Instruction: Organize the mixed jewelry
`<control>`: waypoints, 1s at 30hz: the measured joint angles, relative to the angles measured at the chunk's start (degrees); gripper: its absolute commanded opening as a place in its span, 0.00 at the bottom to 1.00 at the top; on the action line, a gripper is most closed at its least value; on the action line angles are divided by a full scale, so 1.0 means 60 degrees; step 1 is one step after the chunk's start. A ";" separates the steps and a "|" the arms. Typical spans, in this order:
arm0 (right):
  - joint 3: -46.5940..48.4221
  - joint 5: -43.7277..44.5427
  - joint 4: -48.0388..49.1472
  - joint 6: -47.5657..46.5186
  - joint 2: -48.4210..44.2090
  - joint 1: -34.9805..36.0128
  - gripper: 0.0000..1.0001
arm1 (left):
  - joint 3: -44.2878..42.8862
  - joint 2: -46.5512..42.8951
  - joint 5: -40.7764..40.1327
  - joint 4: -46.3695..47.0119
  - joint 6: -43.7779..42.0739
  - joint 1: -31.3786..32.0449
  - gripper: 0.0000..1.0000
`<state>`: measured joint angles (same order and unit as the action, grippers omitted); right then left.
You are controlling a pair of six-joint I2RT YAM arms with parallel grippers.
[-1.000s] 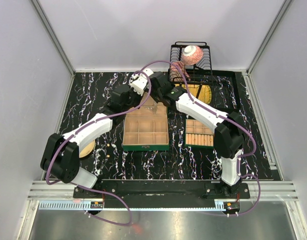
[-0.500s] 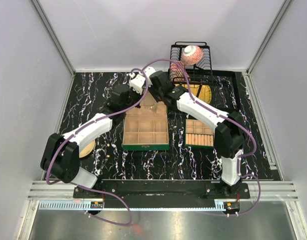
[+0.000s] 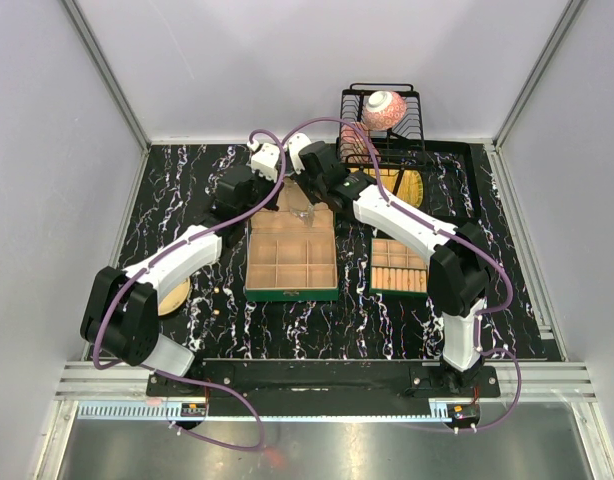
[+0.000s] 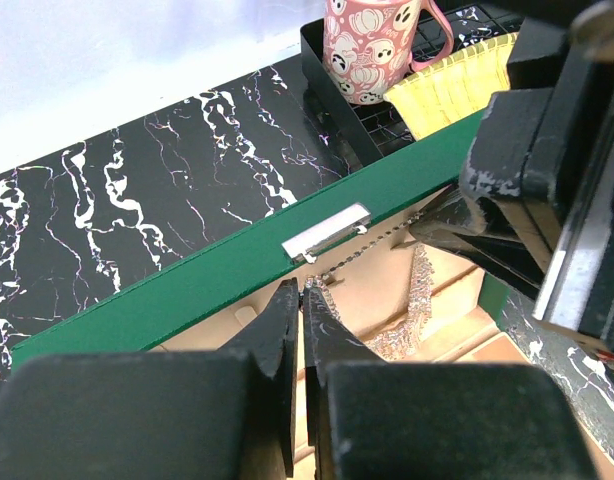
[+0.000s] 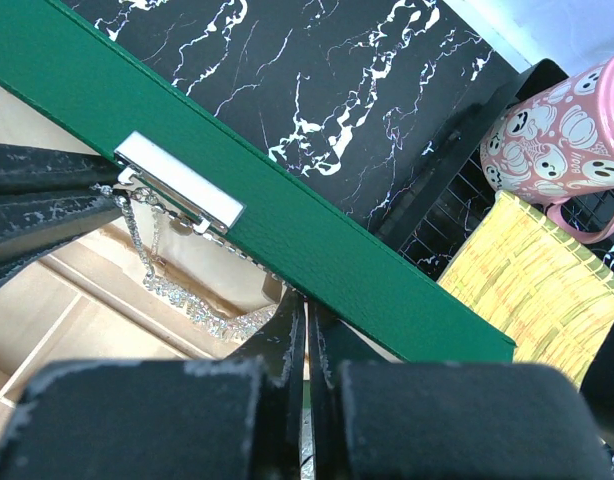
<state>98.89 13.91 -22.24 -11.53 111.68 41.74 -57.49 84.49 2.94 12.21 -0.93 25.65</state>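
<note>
From above, your two arms meet over the far end of the compartmented green box [image 3: 291, 293]. The left gripper [image 3: 284, 198] and right gripper [image 3: 309, 201] sit tip to tip. My reading is that they are there to share one piece of jewelry, holding it up over the compartments. At this range the piece is only a pale glint between the fingers. You cannot tell the other small pieces apart on the marbled worktop [image 3: 177, 190].

The left wrist view shows more. The left gripper [image 4: 303, 298] is closed, pinching one end of a thin chain [image 4: 372, 240]. The chain runs taut across the green lid edge [image 4: 187, 285], past its metal clasp [image 4: 327, 232], to the closed fingertips of the right gripper [image 4: 427, 228]. A sparkly stretch hangs below them into the beige lining. Holding both ends probably keeps the chain straight, so it neither bunches up nor snags. The exact pinch point is thin and partly hidden by your own fingers.

In the right wrist view, the right gripper [image 5: 307, 330] is shut with its fingers pressed together. The chain [image 5: 187, 300] loops beneath the clasp [image 5: 179, 180] and disappears under the fingertips, so the grip itself is out of sight. It passes close enough to the clasp that you cannot rule out a catch there.
</note>
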 measured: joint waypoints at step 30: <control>-0.0186 0.0000 -0.0011 0.0033 0.0007 -0.0025 0.01 | 0.0175 0.0200 0.0055 0.0313 0.0200 -0.0004 0.00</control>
<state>97.78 13.91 -22.31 -11.33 111.72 41.58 -56.45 85.69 3.27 14.09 0.27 25.63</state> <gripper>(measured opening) 0.012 0.009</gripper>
